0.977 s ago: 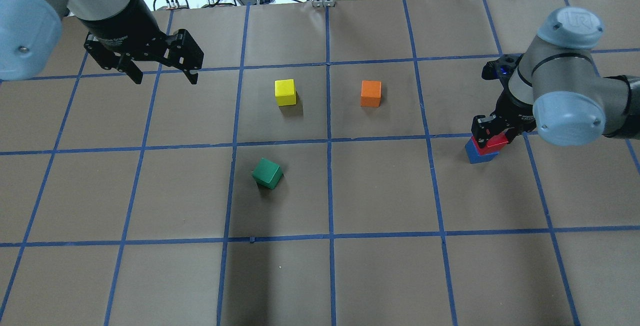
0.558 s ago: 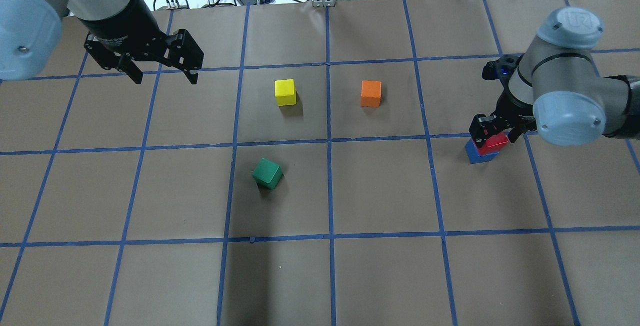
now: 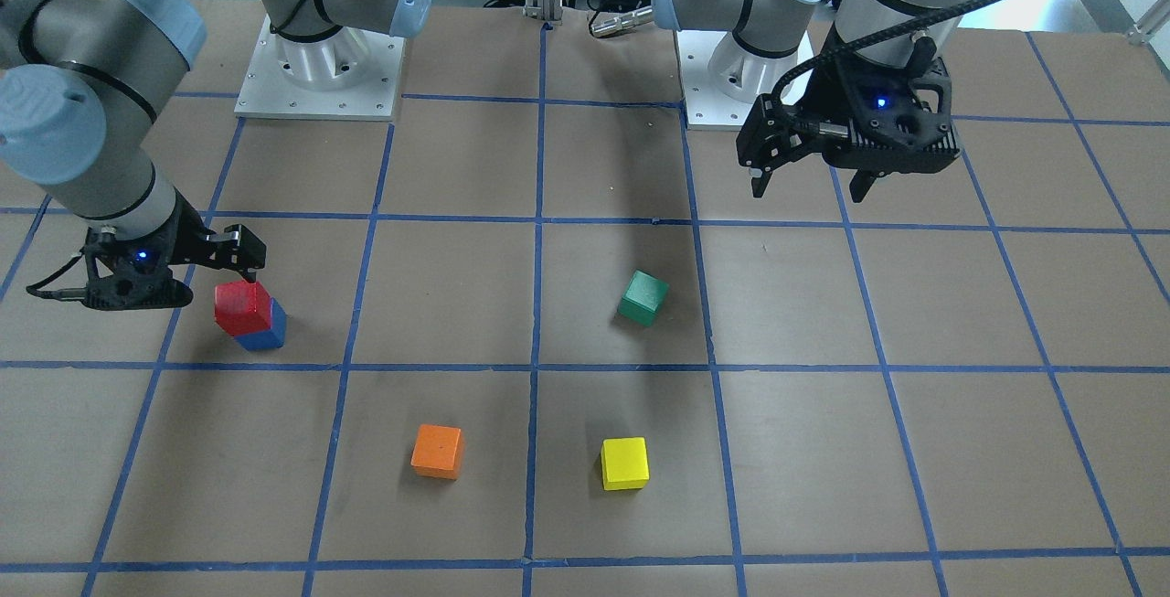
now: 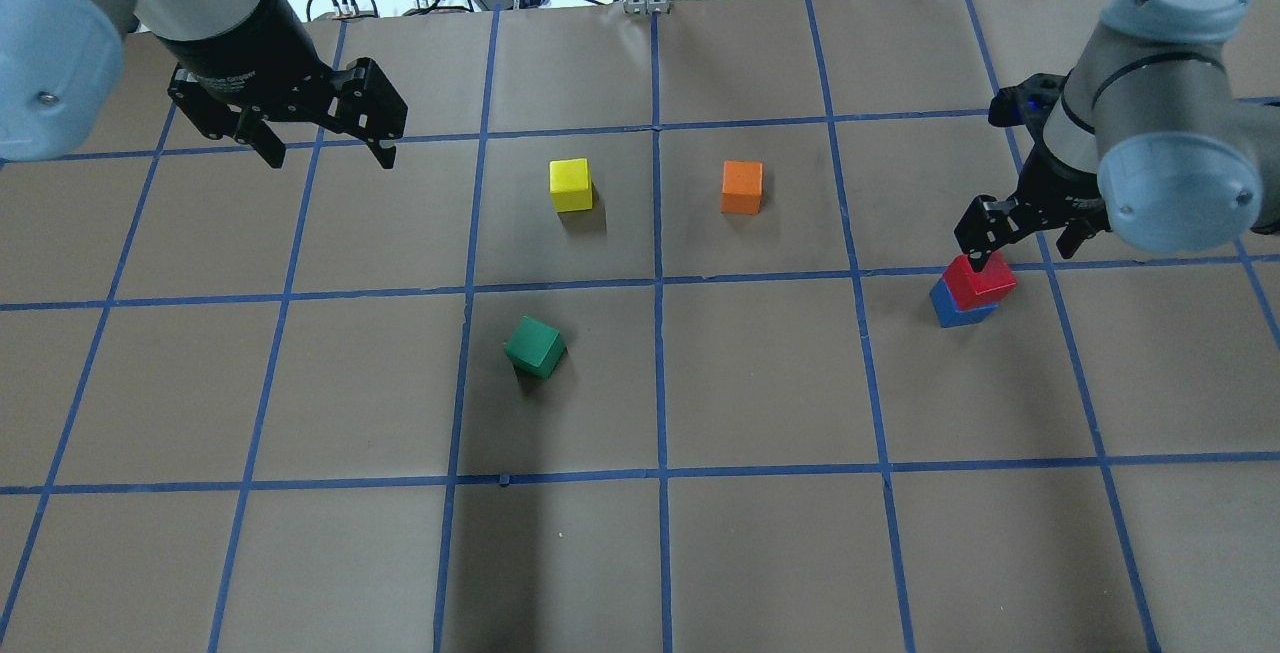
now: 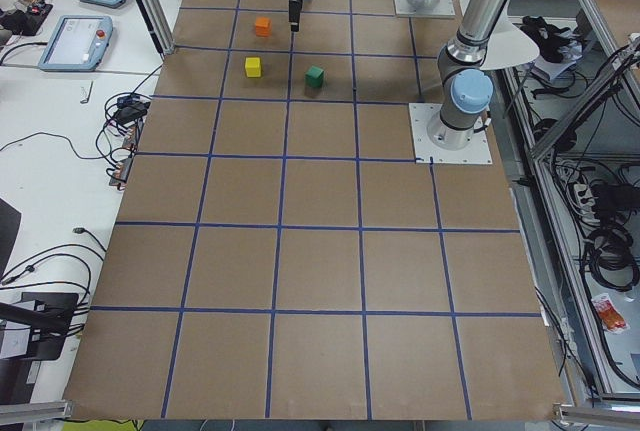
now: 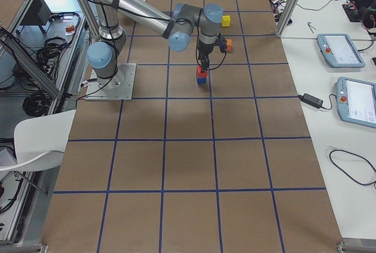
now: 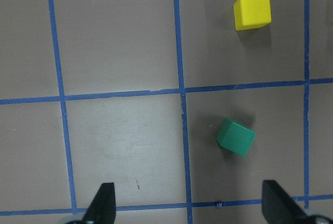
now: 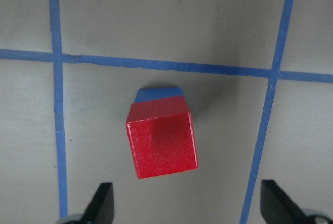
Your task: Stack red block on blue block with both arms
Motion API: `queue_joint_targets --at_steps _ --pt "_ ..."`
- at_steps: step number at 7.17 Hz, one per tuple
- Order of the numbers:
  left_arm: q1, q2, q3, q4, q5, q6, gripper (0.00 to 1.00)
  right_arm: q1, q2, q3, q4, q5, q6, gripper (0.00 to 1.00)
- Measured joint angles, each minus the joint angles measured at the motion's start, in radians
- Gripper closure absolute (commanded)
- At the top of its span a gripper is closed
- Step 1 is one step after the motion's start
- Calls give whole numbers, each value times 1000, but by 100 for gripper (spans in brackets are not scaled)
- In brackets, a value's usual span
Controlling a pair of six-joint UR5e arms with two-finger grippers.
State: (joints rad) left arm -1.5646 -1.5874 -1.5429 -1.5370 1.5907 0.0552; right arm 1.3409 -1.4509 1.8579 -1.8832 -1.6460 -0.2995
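Here the right gripper's point(image 4: 1020, 245) fingers point(image 8: 101, 206) stand wide apart and hold nothing. In the wrist view they frame the red block point(image 8: 162, 143) with open table on both sides. Red sits on the blue block point(image 8: 158, 93), so the stack looks made. The pair stands well in from every edge of the table point(image 4: 760, 553), on the robot's right side.

The left gripper point(image 4: 328, 158) hangs spread and empty toward the far left corner of what the overhead view takes in, well apart from the stack. Below it lie the green block point(image 7: 235, 136) and the yellow block point(image 7: 252, 11). The orange block point(image 4: 741, 187) lies further right.

The likely trouble is in the retreat. In the overhead view one right fingertip seems to graze red's far top corner. A sideways pull while low could clip red and push it off blue. Red also does not sit square, since a strip of blue peeks out on one side, so the stack has less margin.

The right wrist view shows the fingers' clearance and hides almost all of blue. The overhead and front views show blue's side faces and the overhang. The right side view shows the table running far beyond the stack.
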Motion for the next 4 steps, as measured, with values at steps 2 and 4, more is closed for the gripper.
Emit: queue_joint_targets --at_steps 2,4 --pt "0 1 0 0 0 0 0 28 -48 -160 239 9 74 0" --pt "0 1 1 0 0 0 0 136 -60 -256 343 6 190 0"
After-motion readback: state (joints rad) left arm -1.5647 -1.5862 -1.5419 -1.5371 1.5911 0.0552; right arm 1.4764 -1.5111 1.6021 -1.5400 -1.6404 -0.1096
